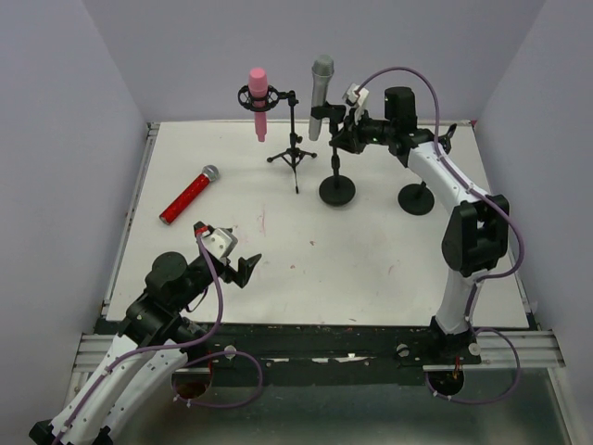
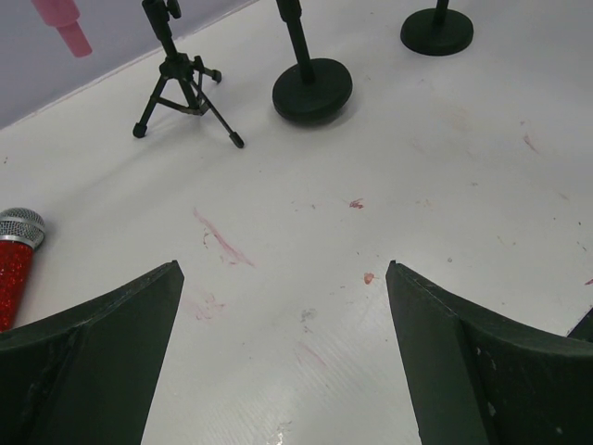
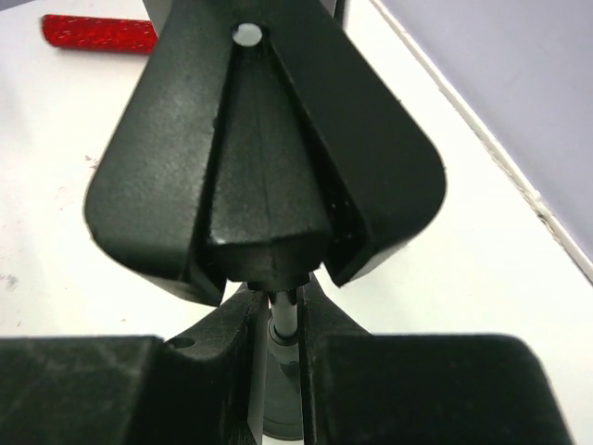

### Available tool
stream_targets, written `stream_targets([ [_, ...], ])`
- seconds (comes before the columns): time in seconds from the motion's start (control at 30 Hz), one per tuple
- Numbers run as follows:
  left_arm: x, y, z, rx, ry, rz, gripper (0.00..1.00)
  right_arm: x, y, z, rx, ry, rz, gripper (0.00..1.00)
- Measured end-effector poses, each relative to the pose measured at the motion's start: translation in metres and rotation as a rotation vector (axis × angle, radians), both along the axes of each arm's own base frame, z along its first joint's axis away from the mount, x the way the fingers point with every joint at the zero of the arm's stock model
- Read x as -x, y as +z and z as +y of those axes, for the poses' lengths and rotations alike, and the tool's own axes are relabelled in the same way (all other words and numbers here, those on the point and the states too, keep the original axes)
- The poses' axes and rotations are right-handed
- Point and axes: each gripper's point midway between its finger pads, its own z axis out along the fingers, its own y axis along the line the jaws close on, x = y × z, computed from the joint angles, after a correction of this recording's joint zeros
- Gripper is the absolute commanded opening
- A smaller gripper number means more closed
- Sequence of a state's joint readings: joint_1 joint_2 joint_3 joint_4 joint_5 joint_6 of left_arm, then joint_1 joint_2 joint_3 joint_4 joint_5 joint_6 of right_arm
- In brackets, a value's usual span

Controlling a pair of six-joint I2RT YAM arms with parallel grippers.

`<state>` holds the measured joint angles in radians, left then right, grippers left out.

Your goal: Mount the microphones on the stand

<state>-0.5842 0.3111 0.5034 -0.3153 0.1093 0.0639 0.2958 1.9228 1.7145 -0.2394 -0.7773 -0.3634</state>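
**Operator:** What's right under my nose?

**Spotter:** Your left gripper point(image 2: 283, 278). Its jaws are spread as wide as they go, with nothing between them but bare counter point(image 2: 417, 167).

**Operator:** And the red microphone?

**Spotter:** The red microphone point(image 1: 190, 196) lies flat on the counter, ahead of that gripper and off to its left, outside the left-hand jaw. Its long axis runs roughly along your line of reach, mesh head at the far end. I judge the jaws would close across the barrel once you shift left.

**Operator:** Could the right arm take it?

**Spotter:** Your right gripper point(image 3: 283, 311) is pinched shut on the thin rod of the middle stand point(image 1: 336, 189), under the silver-grey microphone point(image 1: 321, 83). That puts it well apart from the red one, so your left is nearer. The pink microphone point(image 1: 258, 97) sits in the tripod stand point(image 1: 295, 153).
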Motion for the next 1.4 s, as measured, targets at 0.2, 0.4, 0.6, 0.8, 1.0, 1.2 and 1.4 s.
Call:
stream_targets([
  [0.2,0.000,-0.001,0.000,-0.001,0.000,0.002,0.99,-0.025,0.001,-0.014,-0.010,-0.090,0.004,0.04],
  [0.4,-0.001,-0.003,0.000,-0.006,0.000,0.008,0.99,-0.059,0.006,-0.010,-0.030,-0.138,-0.030,0.04],
  [0.6,-0.001,-0.003,-0.001,-0.008,0.001,0.011,0.99,-0.074,-0.009,-0.009,-0.031,-0.173,-0.013,0.07],
  [0.8,-0.003,-0.006,-0.001,-0.015,0.002,0.023,0.99,-0.080,-0.013,-0.008,-0.036,-0.179,-0.020,0.10],
  [1.0,-0.003,-0.006,-0.001,-0.016,0.003,0.023,0.99,-0.079,-0.015,-0.007,-0.045,-0.163,-0.027,0.16],
  [1.2,-0.003,-0.006,-0.001,-0.015,0.003,0.021,0.99,-0.067,-0.019,-0.014,-0.054,-0.151,-0.030,0.25],
  [1.4,-0.001,-0.002,0.000,-0.006,0.003,0.007,0.99,-0.052,-0.022,-0.020,-0.058,-0.145,-0.017,0.36],
])
